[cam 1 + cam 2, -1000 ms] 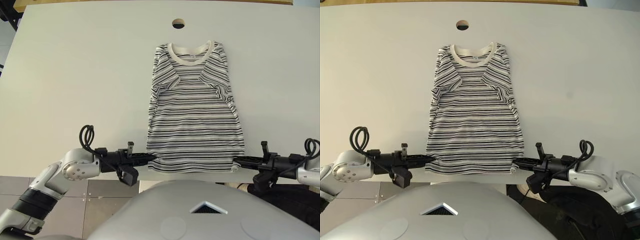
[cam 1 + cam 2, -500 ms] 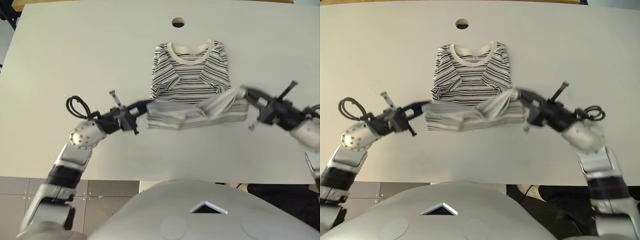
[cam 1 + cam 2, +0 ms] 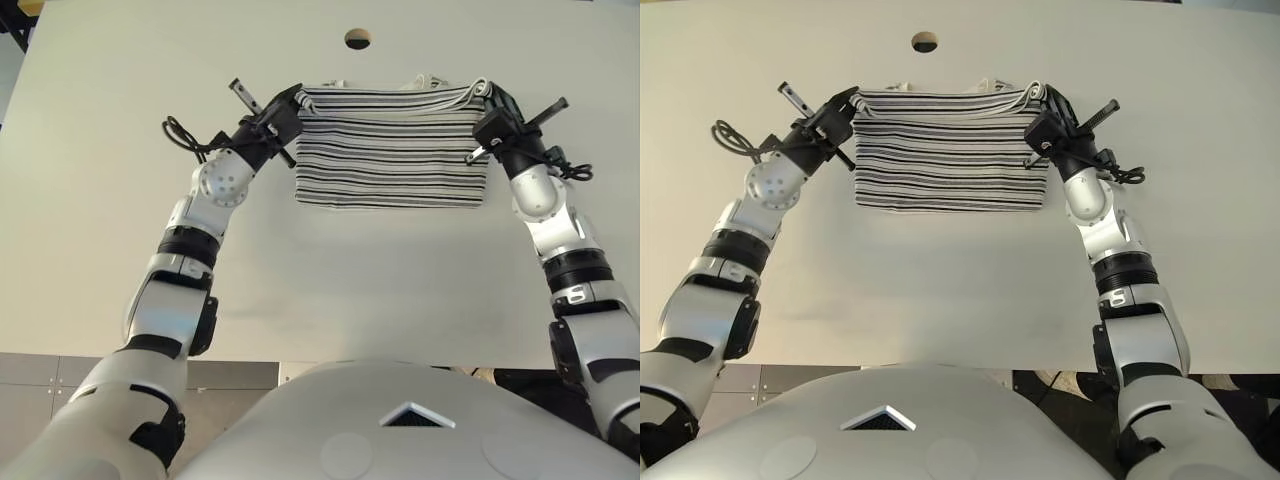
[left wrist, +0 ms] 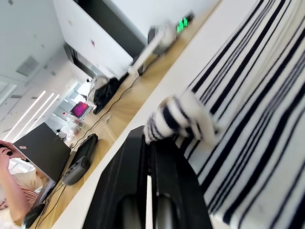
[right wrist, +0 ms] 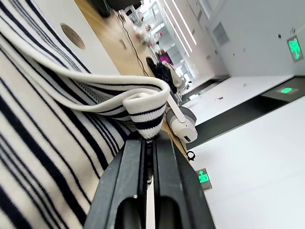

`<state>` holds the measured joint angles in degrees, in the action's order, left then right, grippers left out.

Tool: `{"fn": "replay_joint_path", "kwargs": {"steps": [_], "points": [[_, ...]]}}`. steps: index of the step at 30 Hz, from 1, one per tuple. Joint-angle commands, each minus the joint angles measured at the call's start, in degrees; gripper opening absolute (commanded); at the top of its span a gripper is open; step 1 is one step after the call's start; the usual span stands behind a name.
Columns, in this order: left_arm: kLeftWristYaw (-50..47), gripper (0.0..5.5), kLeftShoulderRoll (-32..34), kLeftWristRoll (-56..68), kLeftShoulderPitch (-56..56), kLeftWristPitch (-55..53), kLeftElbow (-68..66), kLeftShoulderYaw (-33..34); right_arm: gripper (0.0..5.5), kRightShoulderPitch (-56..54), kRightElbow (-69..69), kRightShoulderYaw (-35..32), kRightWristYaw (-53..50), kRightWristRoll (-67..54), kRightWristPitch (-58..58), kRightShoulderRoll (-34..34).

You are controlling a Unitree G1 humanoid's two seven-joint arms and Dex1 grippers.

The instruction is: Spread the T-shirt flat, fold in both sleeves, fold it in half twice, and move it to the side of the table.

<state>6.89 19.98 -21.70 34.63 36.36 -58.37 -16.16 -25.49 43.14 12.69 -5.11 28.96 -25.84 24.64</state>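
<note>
The striped T-shirt [image 3: 391, 150] lies folded in half on the white table [image 3: 110, 150], a wide rectangle with its fold line nearest me and the hem brought up over the collar at the far side. My left gripper [image 3: 291, 102] is shut on the far left corner of the hem. My right gripper [image 3: 483, 101] is shut on the far right corner. In the left wrist view a pinch of the T-shirt hem [image 4: 178, 119] bulges between the shut fingers. In the right wrist view the T-shirt hem [image 5: 145, 112] curls out of the shut fingers.
A round cable hole [image 3: 356, 39] sits in the table just beyond the shirt. Bare tabletop stretches wide on both sides and toward the near edge.
Both grippers have carried the bottom hem up and away from the near edge over to the collar. The shirt has gone from full length to folded in half.
</note>
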Motion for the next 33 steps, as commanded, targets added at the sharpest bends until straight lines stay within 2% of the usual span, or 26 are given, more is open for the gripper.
{"fn": "replay_joint_path", "kwargs": {"steps": [1,11,17,20,24,26,28,30,33], "points": [[-2.6,0.52,-1.4,-2.3,4.2,-1.8,-8.2,-1.1,0.44,-5.3,7.4,1.7,-2.4,1.2,-0.7,-1.9],[-2.6,2.03,-3.4,2.1,5.8,-6.4,-14.8,3.8,2.17,-13.7,21.3,4.1,-2.7,1.0,-1.8,-4.5],[-0.4,2.96,-7.0,10.6,8.3,-11.7,-16.0,12.0,3.23,-15.0,21.5,1.5,-3.5,-2.1,-2.1,-4.8],[1.7,3.36,-9.1,15.4,9.7,-14.6,-16.4,16.5,3.28,-12.4,17.3,0.6,-1.9,-3.9,-5.1,-3.3],[3.9,3.94,-11.3,15.7,11.5,-15.0,-16.4,16.7,3.28,-3.3,2.0,-1.7,3.0,-7.8,-7.9,0.8],[2.3,4.16,-10.2,15.4,11.7,-14.9,-16.3,16.9,3.28,1.9,-6.7,-1.8,6.1,-8.1,-7.1,3.0],[-0.8,4.48,-7.7,15.7,11.1,-14.3,-15.9,18.1,3.28,7.1,-13.9,0.9,9.1,-3.9,-6.6,6.1],[-3.4,4.52,-5.2,16.8,9.2,-12.9,-14.9,19.9,3.28,10.5,-17.3,4.6,9.1,4.6,-5.1,9.3],[-8.4,4.52,-1.4,18.9,5.5,-10.1,-12.2,23.6,3.28,11.8,-19.0,7.0,10.4,11.3,-3.6,13.1]]}}
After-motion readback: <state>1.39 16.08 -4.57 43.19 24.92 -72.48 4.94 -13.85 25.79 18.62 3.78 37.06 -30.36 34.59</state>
